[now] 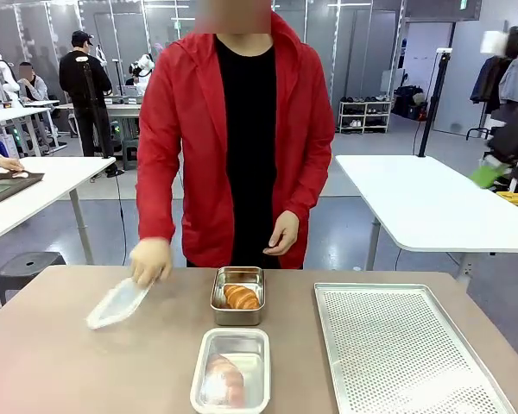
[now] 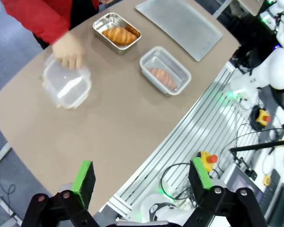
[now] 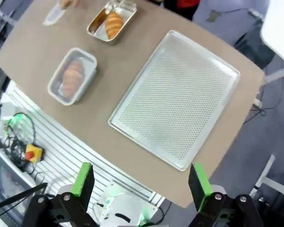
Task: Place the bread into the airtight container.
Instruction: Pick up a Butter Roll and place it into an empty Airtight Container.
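The bread [image 1: 241, 297], a croissant, lay in an open metal container [image 1: 238, 295] far ahead of both grippers, on the person's side of the brown table [image 1: 69, 354]. The perforated tray [image 3: 175, 97], the largest thing on the table, sat directly ahead of the right gripper [image 3: 141, 182], whose green-padded fingers stood wide apart over the table's near edge with nothing between them. The left gripper [image 2: 144, 178] was likewise spread apart and bare, hovering off the table's edge above the frame rails. Ahead of it, nearer than the metal container, stood a clear plastic container [image 2: 164, 70] holding another piece of bread [image 2: 162, 77]. To that gripper's upper left, the person's hand [image 2: 68, 51] held a transparent lid [image 2: 66, 86] by its edge, tilted up off the table.
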{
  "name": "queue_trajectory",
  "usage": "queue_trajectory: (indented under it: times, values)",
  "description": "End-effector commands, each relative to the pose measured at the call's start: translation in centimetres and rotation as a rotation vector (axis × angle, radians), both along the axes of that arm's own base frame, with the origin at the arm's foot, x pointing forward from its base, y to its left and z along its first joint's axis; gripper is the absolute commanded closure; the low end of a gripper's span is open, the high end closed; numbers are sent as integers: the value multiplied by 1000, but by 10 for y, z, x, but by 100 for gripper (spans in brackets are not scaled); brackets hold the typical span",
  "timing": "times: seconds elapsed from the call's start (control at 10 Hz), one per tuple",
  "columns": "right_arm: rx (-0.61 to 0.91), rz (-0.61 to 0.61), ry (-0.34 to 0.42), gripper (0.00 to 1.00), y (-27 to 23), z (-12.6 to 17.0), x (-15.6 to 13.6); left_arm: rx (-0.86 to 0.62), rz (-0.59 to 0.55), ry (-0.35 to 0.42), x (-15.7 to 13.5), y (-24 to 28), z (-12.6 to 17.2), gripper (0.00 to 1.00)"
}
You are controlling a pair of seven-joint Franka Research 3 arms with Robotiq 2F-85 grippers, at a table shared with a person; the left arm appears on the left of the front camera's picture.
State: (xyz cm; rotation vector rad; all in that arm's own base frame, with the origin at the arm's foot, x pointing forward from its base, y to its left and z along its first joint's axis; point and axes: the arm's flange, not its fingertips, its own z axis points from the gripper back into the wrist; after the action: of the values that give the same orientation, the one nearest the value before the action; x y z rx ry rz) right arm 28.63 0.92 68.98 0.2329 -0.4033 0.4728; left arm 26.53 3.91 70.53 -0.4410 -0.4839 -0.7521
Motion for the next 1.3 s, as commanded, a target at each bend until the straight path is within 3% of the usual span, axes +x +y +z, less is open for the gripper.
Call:
queue_trajectory:
  times: [0.0, 0.2, 0.3, 1.2]
  values:
    - [-18, -45, -52, 0, -5, -8, -14, -5, -22, -5, 0, 0, 1, 0]
    - [-4, -129, -76, 0, -8, -9, -18, -5, -22, -5, 0, 0, 1, 0]
    - [-17, -25, -50, 0, -9, 3, -21, -5, -22, -5, 0, 0, 1, 0]
    - [-17, -25, -50, 0, -9, 3, -21, -5, -22, -5, 0, 0, 1, 0]
